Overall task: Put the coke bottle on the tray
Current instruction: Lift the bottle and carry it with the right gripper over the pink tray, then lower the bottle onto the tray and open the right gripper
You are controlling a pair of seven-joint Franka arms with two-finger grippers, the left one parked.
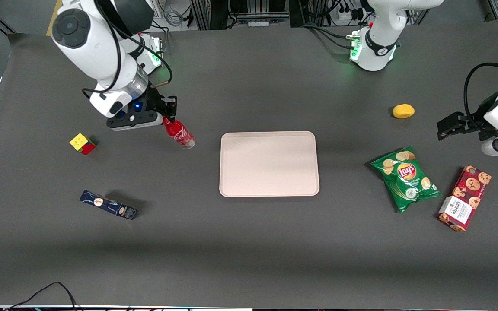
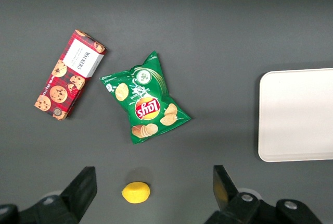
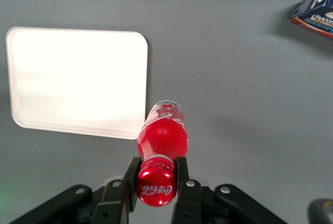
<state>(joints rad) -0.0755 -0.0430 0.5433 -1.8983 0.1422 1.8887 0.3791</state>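
— Nearest the front camera, what is seen, and how many?

— One dark blue oblong box (image 1: 108,204) is seen lying flat on the table (image 1: 249,259), toward the working arm's end. One Rubik's cube (image 1: 82,143) is found farther from the camera than the box.

— Where is the task's thing held?

— One coke bottle (image 1: 179,134) is gripped at its red cap by the gripper (image 1: 165,119), whose two fingers (image 3: 181,169) are clamped on the neck. The bottle is tilted, near the one tray (image 1: 269,164) but apart from it.

— What else is counted?

— Toward the parked arm's end, one green chip bag (image 1: 406,178), one cookie box (image 1: 464,198) and one yellow lemon-like object (image 1: 403,111) are counted.
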